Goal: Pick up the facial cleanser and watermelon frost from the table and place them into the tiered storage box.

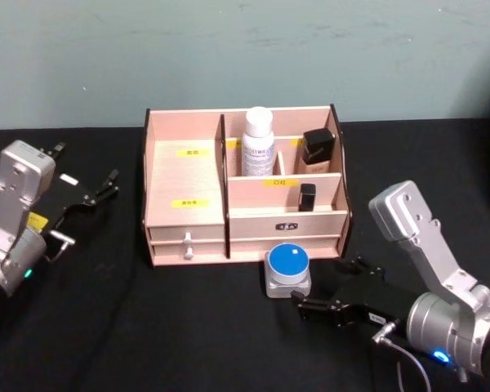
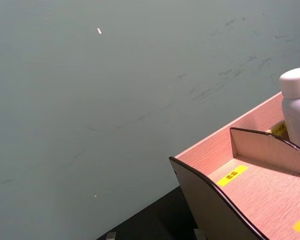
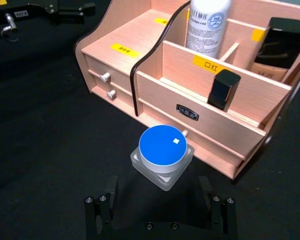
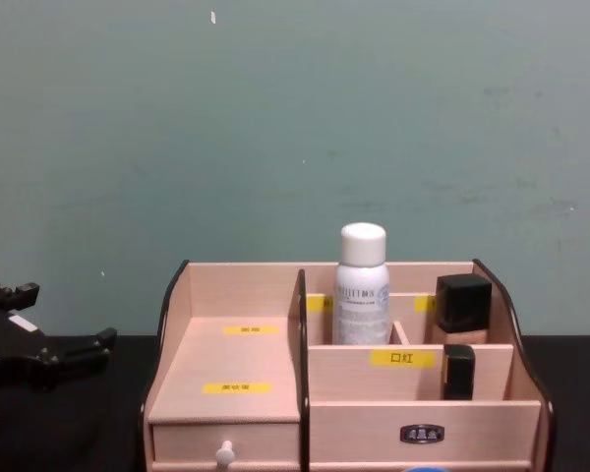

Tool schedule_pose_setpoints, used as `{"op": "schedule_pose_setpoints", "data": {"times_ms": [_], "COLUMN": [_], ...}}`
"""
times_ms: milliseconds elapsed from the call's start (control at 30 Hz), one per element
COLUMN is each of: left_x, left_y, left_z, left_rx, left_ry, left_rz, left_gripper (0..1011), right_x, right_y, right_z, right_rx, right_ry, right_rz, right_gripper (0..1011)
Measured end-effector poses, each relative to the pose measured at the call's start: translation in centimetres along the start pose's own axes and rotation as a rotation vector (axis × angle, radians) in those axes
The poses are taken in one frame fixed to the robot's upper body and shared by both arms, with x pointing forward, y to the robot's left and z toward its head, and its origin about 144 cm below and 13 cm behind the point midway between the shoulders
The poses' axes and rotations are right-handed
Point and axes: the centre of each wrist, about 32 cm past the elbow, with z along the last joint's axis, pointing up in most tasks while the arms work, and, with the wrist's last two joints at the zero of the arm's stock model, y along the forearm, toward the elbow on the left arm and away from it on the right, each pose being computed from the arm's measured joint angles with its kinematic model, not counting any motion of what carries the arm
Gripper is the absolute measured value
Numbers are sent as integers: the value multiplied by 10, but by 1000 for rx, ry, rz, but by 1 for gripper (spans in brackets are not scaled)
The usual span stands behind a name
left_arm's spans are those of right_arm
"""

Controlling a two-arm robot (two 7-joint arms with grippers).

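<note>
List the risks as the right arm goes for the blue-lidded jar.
1. The watermelon frost sits close before the tiered storage box, beside a drawer knob; the right gripper, jaws open, might catch the knob or shove the jar.
2. The facial cleanser and a black-capped bottle stand in rear compartments; lowering the jar there might topple them.
The left gripper idles far left.

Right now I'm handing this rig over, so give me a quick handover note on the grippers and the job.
Left gripper: jaws open, empty, parked left of the tiered storage box.
Right gripper: jaws open, empty, low over the table, facing the watermelon frost.
Done: facial cleanser stands upright in a rear compartment.
To do: the watermelon frost, on the table before the box, goes in.
</note>
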Motion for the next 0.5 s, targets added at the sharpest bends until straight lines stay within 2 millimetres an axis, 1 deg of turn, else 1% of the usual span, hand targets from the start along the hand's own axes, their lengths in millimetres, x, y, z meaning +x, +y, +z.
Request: {"op": "schedule_pose_setpoints", "data": {"times_ms": [100, 500], "left_x": [0, 0], "left_y": [0, 0], "left_z": [0, 0], "left_rx": [0, 0], "left_ry": [0, 0], "left_rz": [0, 0], "left_gripper": [1001, 1001], "right_x": [1, 3], "right_y": [7, 24], "right_z": [-1, 2], "right_rx": [-7, 3], "right_ry": [4, -8], "right_rz": [11, 33], "right_gripper": [1000, 1000]}}
